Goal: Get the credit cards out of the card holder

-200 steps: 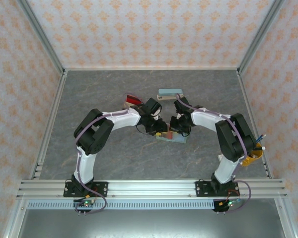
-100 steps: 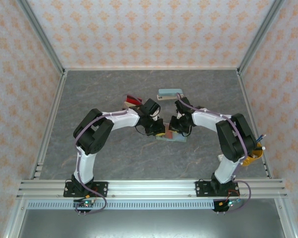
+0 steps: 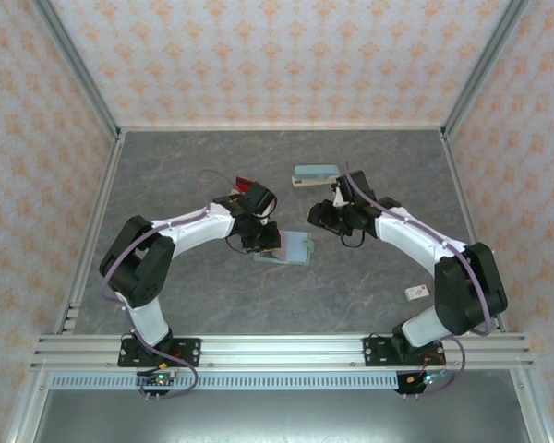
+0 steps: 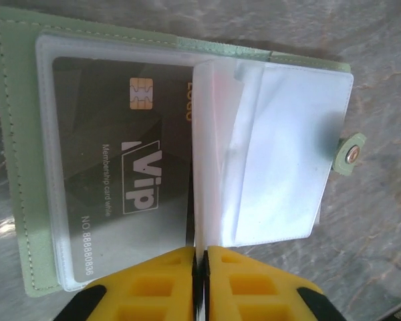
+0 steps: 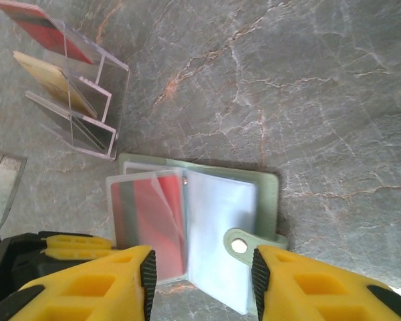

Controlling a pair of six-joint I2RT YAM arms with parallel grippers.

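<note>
Separating vs prev: L tool (image 4: 201,259) tight on card holder (image 4: 281,147), R tool (image 5: 202,267) wide, empty.

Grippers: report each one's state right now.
Left gripper: shut on a clear sleeve of the card holder.
Right gripper: open, holding nothing.
</note>
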